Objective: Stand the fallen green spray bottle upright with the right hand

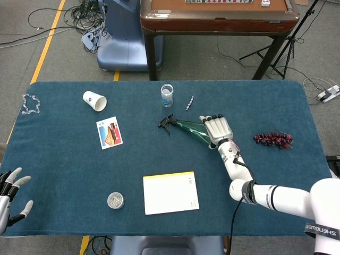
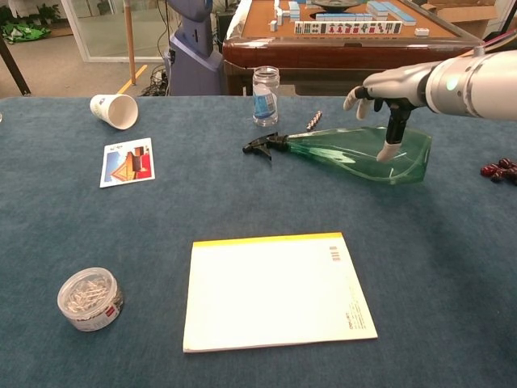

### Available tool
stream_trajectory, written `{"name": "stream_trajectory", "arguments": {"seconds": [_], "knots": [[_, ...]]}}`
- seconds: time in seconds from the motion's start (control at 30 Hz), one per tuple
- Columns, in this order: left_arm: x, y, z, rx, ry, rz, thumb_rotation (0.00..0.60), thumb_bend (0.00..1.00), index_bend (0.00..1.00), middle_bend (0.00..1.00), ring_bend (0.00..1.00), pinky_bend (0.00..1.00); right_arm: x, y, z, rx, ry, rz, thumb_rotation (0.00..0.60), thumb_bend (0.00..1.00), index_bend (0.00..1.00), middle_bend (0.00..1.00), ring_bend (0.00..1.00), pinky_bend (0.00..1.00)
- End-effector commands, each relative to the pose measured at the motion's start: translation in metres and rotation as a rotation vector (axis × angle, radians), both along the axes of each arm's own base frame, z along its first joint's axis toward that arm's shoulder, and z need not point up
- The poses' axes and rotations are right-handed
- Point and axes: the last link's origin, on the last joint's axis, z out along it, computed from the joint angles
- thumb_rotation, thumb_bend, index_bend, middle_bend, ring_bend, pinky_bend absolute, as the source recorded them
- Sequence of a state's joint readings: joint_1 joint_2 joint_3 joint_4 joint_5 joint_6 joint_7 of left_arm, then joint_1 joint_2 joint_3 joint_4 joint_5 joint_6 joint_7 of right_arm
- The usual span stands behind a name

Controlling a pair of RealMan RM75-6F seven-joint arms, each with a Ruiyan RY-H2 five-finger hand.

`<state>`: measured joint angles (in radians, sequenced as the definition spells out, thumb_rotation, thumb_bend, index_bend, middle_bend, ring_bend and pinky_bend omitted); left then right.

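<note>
The green spray bottle (image 2: 355, 152) lies on its side near the middle-right of the blue table (image 1: 64, 175), black trigger nozzle (image 2: 260, 145) pointing toward the robot's left, wide flat base toward its right. It looks like thin clear plastic, probably light and nearly empty, smooth enough to slip and likely to roll or skid if nudged; I'd judge the broad body near the base to be the sensible place to wrap around, since the neck tapers down thin. Over it now, the right hand (image 1: 218, 129) hangs palm-down above the fat end, fingers spread wide and holding nothing. In the chest view one fingertip (image 2: 385, 153) reaches down to the bottle's upper flank and appears to touch it, though I can't be sure of contact; the other fingers are clear above. No grip yet, so the lift hasn't begun. Just beyond the nozzle stand a small clear jar (image 2: 265, 85) and a screw (image 2: 313, 120), and off to the robot's right a bunch of dark grapes (image 1: 273, 139) lies well apart. The left hand (image 1: 9, 192) hovers above the table's near-left corner, fingers apart, empty.
</note>
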<state>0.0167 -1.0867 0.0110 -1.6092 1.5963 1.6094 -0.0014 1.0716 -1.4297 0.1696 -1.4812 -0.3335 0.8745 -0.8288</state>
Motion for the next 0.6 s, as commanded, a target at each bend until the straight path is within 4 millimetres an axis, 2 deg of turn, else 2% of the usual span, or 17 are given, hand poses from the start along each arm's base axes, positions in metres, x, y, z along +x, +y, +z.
{"name": "stream_trajectory", "arguments": {"seconds": [0.03,0.3,0.6], "knots": [[0.001,0.001,0.0,0.0,-0.002,-0.002,0.6,0.33,0.23,0.07,0.03,0.03,-0.002,-0.004,-0.004,0.011,0.029,-0.02,0.6,0.0,0.12,0.17,0.14,0.16],[0.002,0.002,0.0,0.0,0.0,-0.004,0.6,0.33,0.23,0.07,0.03,0.03,-0.017,0.002,-0.005,0.066,0.09,-0.048,0.6,0.0,0.12,0.18,0.14,0.16],[0.004,0.004,-0.001,-0.002,0.002,-0.012,0.6,0.33,0.23,0.07,0.03,0.03,-0.031,0.016,0.001,0.129,0.115,0.055,0.6,0.0,0.16,0.24,0.14,0.19]]}}
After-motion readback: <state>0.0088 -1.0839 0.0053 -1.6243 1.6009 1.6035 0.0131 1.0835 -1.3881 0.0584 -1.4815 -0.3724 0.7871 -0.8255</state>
